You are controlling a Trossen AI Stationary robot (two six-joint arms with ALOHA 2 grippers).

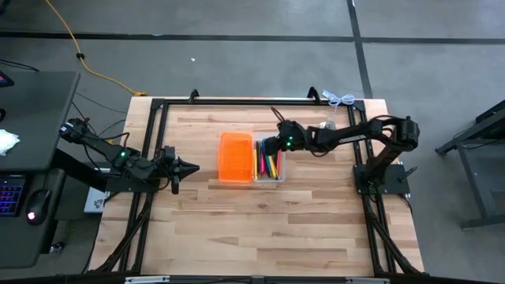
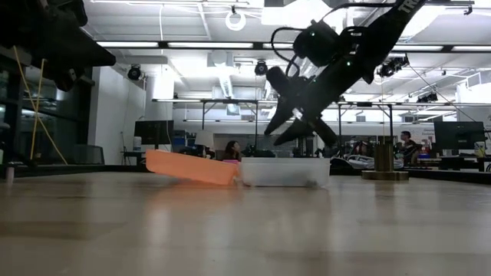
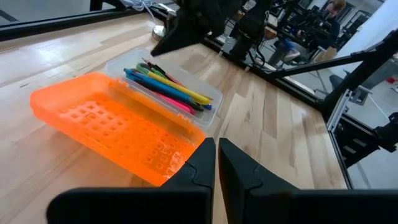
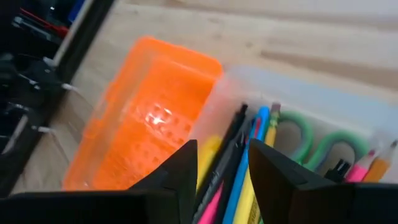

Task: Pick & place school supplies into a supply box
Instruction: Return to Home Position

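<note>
Lift the right pincer, empty and spread apart just above the far end of the clear tray, straight up before swinging it away. Stay clear of the tray wall and the green scissors handles right beneath the fingertips. Leave the supply box alone near the middle of the bench, orange half lying open toward the left edge, school supplies packed in the clear half. Retreat toward the right edge over bare wood; mind the metal object toward the far right corner. Hold the left pincer, pressed together, between the left edge and the box, apart from it.
</note>
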